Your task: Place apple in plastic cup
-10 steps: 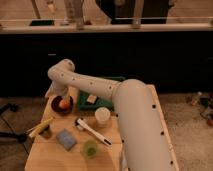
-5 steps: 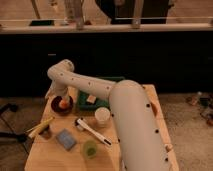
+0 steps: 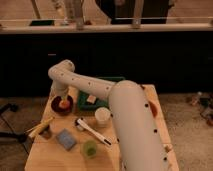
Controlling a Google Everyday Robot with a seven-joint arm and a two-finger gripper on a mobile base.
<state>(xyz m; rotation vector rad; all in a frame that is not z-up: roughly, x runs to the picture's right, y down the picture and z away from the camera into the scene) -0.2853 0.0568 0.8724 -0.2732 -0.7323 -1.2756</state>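
Note:
The apple (image 3: 65, 104), small and orange-red, lies in a dark bowl (image 3: 56, 109) at the back left of the wooden table (image 3: 50, 155). My gripper (image 3: 60, 95) hangs at a slight tilt over that bowl, right at the apple, at the end of the white arm (image 3: 130, 125) that sweeps in from the lower right. The plastic cup (image 3: 90, 148), translucent light green, stands upright near the table's front, well apart from the gripper. The arm hides part of the table's right side.
A white cup (image 3: 102, 116) stands mid-table next to the arm. A green tray (image 3: 102, 102) lies behind it. A white-handled brush (image 3: 92, 132), a blue sponge (image 3: 66, 139) and a yellow object (image 3: 39, 128) lie near the front left. An orange bowl (image 3: 153, 108) peeks out at the right.
The arm has shifted only slightly. The gripper stays over the dark bowl at the apple, and nothing on the table has moved.

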